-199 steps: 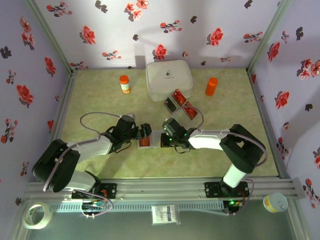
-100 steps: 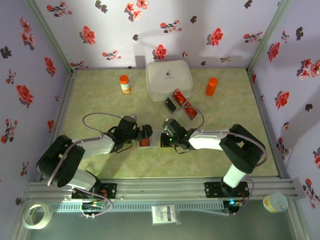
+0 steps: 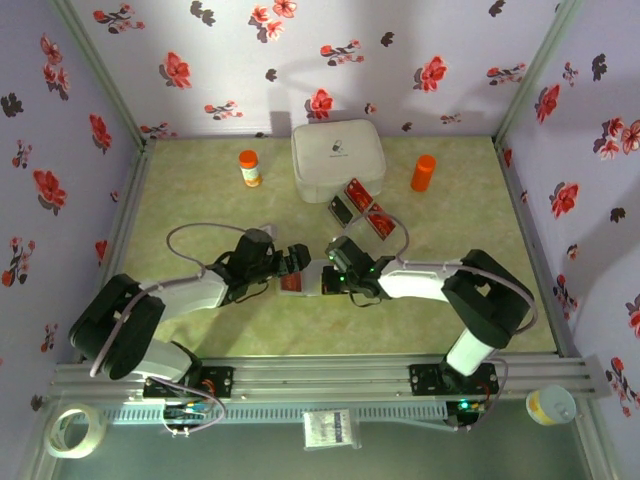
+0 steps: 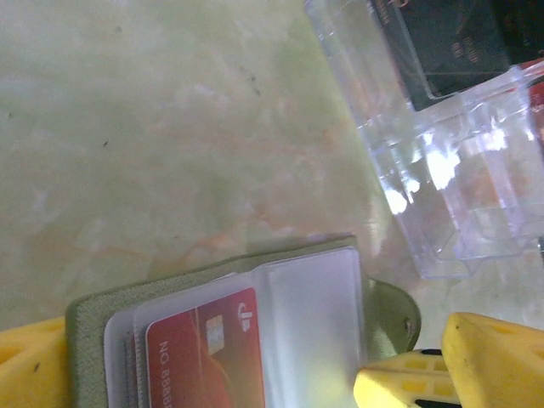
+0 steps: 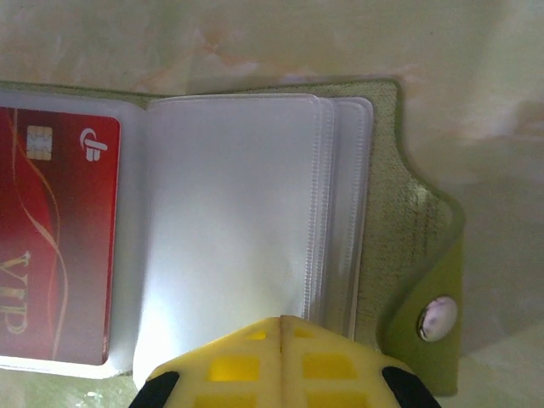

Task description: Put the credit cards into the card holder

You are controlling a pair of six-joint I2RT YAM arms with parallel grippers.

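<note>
Since the earlier frames the left claw (image 3: 292, 262) has been carried slightly farther over the olive-green folding card holder (image 3: 308, 278), and the left arm's elbow has been swung a little, while the right arm is seen much as before. The holder is laid open on the pale green marbled bench (image 3: 200, 220), between the two claws and near the clear plastic tray (image 3: 360, 210). In the left wrist view the left claw (image 4: 221, 370) is seen spread wide, one yellow finger at each end of the holder (image 4: 93, 310); it is judged to be placed so that the wallet is kept flat and prevented from folding shut. One glossy red card (image 4: 204, 348) is already seated in a transparent sleeve. In the right wrist view the right claw (image 5: 281, 327) is seen pressed together at the near edge of the empty sleeves beside that card (image 5: 59, 238). Whether a sleeve leaf is caught between the fingers cannot be told. The claw is probably set there so that a sleeve can be held down or parted for the next card. The flap with its snap stud (image 5: 438, 317) is left lying open. A dark grey-black card (image 4: 450, 42) is still held in the tray (image 4: 459, 212), so most of the task is judged to remain.
</note>
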